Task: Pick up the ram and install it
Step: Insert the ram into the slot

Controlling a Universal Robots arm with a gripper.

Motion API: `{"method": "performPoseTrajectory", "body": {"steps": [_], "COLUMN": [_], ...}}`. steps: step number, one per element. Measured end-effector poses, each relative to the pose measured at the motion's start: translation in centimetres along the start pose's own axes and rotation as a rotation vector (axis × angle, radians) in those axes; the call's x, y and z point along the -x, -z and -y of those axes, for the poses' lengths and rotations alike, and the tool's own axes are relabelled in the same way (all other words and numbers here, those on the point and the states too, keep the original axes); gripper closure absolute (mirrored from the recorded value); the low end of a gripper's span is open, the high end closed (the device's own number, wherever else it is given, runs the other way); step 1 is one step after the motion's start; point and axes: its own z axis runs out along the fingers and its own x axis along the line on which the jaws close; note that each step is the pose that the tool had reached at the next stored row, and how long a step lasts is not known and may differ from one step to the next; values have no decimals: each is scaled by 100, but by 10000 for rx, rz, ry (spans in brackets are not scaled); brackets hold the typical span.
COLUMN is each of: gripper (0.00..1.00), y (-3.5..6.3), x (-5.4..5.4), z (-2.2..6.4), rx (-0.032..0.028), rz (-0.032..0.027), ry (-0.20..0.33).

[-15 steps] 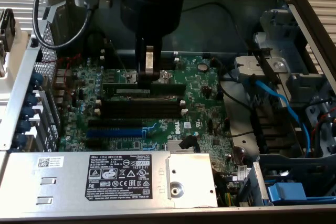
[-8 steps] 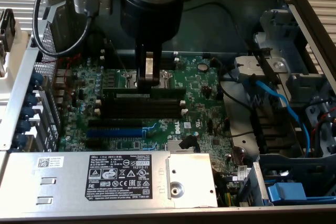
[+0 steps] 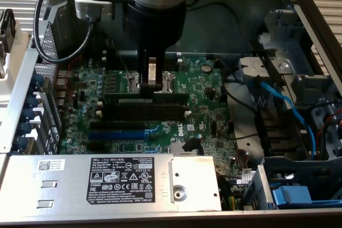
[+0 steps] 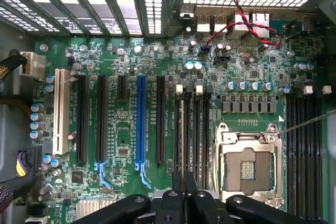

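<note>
At the exterior view's centre, the gripper [image 3: 151,85] pinches its matte black fingers [image 4: 177,184] nearly together on the ram [image 3: 172,100], a thin, flat, dark green stick standing on edge beside empty black slots [image 3: 160,114]; picked up, it is held just above the slots, not yet entered; beyond, glossy green motherboard [image 3: 206,92], then grey perforated steel wall [image 3: 51,44] at upper left
</note>
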Motion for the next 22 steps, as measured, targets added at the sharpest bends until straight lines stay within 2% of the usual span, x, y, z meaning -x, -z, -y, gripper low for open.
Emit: {"method": "performPoseTrajectory", "body": {"steps": [22], "gripper": [88], "y": [-104], "x": [-2], "z": [-27], "rx": [8], "rz": [-10], "ry": [139]}}
